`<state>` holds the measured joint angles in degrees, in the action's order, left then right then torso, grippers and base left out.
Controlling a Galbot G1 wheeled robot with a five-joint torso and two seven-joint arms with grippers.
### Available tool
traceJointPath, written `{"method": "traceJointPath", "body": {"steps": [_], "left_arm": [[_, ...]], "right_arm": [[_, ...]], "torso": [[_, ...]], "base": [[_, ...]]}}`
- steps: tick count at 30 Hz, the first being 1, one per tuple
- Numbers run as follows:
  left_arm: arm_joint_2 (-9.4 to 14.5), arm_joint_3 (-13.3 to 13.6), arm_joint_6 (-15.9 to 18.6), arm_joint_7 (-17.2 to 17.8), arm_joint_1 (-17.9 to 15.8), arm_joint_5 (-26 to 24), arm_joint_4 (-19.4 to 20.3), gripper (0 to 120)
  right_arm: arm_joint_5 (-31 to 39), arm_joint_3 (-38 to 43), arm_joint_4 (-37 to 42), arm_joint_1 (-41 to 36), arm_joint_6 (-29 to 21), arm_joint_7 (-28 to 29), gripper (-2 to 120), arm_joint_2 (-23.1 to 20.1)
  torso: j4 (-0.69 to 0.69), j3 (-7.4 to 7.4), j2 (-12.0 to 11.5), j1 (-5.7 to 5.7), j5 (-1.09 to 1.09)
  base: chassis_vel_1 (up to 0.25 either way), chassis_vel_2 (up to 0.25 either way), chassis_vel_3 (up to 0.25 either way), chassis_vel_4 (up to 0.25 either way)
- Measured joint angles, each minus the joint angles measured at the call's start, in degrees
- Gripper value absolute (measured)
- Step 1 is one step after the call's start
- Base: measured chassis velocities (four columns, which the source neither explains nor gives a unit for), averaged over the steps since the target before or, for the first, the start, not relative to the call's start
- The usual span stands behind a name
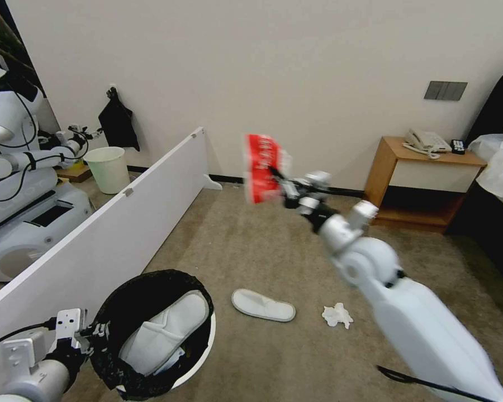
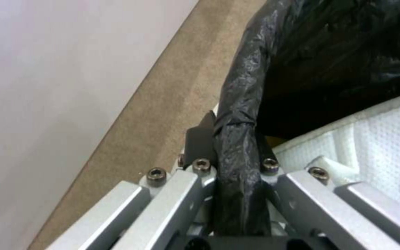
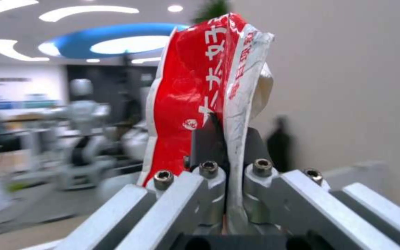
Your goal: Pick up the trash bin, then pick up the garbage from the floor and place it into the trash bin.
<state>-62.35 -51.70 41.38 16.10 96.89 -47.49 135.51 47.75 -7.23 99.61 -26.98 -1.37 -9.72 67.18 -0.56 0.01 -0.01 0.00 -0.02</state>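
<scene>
The trash bin (image 1: 204,349), white with a black bag over its rim, hangs at the lower left with a white slipper (image 1: 167,332) inside. My left gripper (image 1: 89,332) is shut on the bagged rim (image 2: 239,114), the black fingers pinching it from both sides in the left wrist view. My right gripper (image 1: 279,177) is raised mid-air in the centre, shut on a red-white packet (image 1: 262,167) that stands up from its fingers (image 3: 200,139). On the carpet lie a second white slipper (image 1: 262,305) and a crumpled white tissue (image 1: 337,315).
A long white board (image 1: 112,223) runs along my left. Beyond it stand another robot (image 1: 17,167) and an unlined pale bin (image 1: 107,168). A wooden bedside table (image 1: 425,178) with a phone stands at the back right, a dark bed (image 1: 497,184) beside it.
</scene>
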Motion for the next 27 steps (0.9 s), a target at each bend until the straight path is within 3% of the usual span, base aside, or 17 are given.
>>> {"method": "traceJointPath", "body": {"steps": [1,3,10,18,27], "left_arm": [[-0.01,-0.07,0.00,-0.01,0.19,0.01,0.00,3],[-0.07,-0.14,0.01,-0.06,0.30,-0.01,0.05,3],[-0.30,-0.41,0.01,-0.17,1.00,-0.07,0.50,3],[-0.20,-0.83,0.02,-0.17,1.12,-0.40,0.78,3],[-0.26,-0.83,0.09,-0.14,1.09,-0.44,0.83,3]], "right_arm": [[0.00,-2.89,-1.09,1.68,0.33,-0.37,0,2.01],[0.01,-4.97,-1.56,2.71,0.46,-0.75,0,3.37],[0.52,-12.16,-1.22,5.18,0.65,-1.26,0,6.17],[0.65,-16.51,-0.15,5.10,0.84,-1.61,0,5.69],[-0.30,-19.45,2.14,0.23,0.97,-1.68,0,1.43]], "torso": [[-0.09,0.00,0.00,0.00,-0.02],[-0.03,0.00,0.00,0.00,0.00],[-0.07,0.00,0.00,0.00,0.00],[-0.07,-0.01,0.00,0.00,0.01],[-0.08,-0.01,0.00,0.00,0.02]], "base": [[0.000,0.000,0.000,0.000],[0.000,0.000,0.000,0.000],[0.000,0.000,0.000,0.000],[0.000,0.000,0.000,0.000],[0.000,0.000,0.000,0.000]]}}
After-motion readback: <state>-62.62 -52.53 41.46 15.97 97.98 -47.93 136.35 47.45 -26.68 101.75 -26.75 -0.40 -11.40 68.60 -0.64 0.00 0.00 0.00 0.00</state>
